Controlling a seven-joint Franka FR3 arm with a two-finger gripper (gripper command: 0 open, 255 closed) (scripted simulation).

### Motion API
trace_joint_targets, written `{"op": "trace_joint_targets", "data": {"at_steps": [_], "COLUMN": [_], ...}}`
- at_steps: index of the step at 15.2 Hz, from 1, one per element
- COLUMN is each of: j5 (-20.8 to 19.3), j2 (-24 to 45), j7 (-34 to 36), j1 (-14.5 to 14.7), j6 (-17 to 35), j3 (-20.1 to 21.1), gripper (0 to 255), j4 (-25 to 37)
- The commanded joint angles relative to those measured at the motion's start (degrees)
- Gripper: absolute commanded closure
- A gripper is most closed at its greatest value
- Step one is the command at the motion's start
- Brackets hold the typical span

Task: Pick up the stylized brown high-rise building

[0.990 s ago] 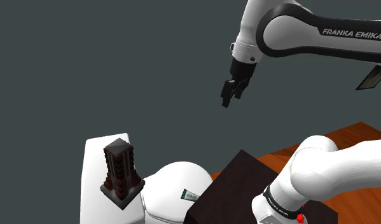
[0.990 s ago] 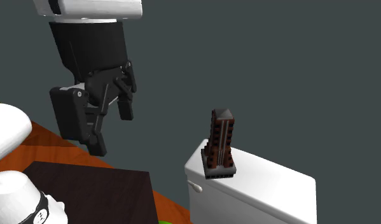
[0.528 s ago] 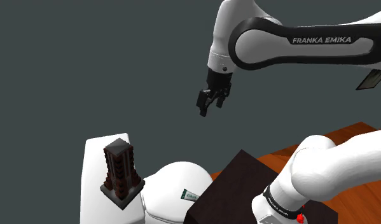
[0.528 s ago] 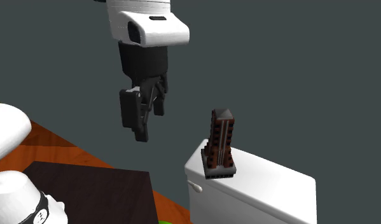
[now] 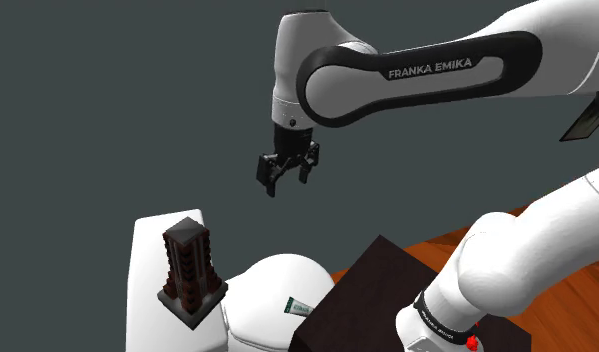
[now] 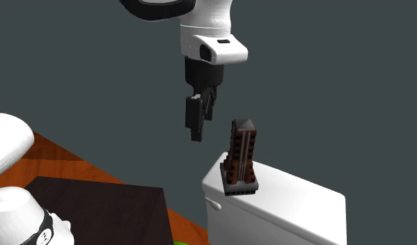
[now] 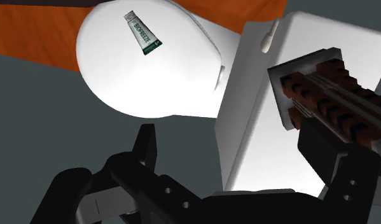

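Note:
The brown high-rise model point(image 5: 188, 270) stands upright on a dark square base on the white toilet tank point(image 5: 149, 252). From the second exterior view, the tower point(image 6: 241, 156) rises from the tank lid point(image 6: 297, 198). My black gripper point(image 5: 285, 178) hangs in the air, above the tower and off to the shoulder view's right. The gripper point(image 6: 198, 125) is just to the second exterior view's left of the tower's top. It is open and empty. In the wrist view the tower point(image 7: 329, 95) lies beside one finger point(image 7: 345, 162), not between the two.
A white toilet lid point(image 5: 277, 288) carries a small green-and-white tube point(image 5: 299, 306), which the wrist view also shows point(image 7: 142, 33). My dark box stand point(image 5: 372, 295) sits next to the toilet on an orange-brown floor point(image 5: 552, 212). A plain grey wall is behind.
The arm has swung toward the shoulder view's left, carrying the gripper much closer to the tower. The fingers stay open. The tower has not moved.

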Motion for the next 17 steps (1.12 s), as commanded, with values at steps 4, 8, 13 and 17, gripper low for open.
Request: {"op": "trace_joint_targets", "data": {"at_steps": [4, 8, 13, 17], "j5": [-2.4, -5.9, -11.1, -14.7], "j2": [11.0, 20.5, 32.8, 42.9], "j7": [8.4, 15.5, 23.6, 28.8], "j1": [0.1, 1.2, 4.3, 8.2], "j6": [3.1, 4.3, 4.0, 2.1], "j3": [4.0, 6.2, 7.0, 6.1], "gripper": [0, 0, 0, 0], "j4": [7.1, 14.3, 25.4, 36.3]}}
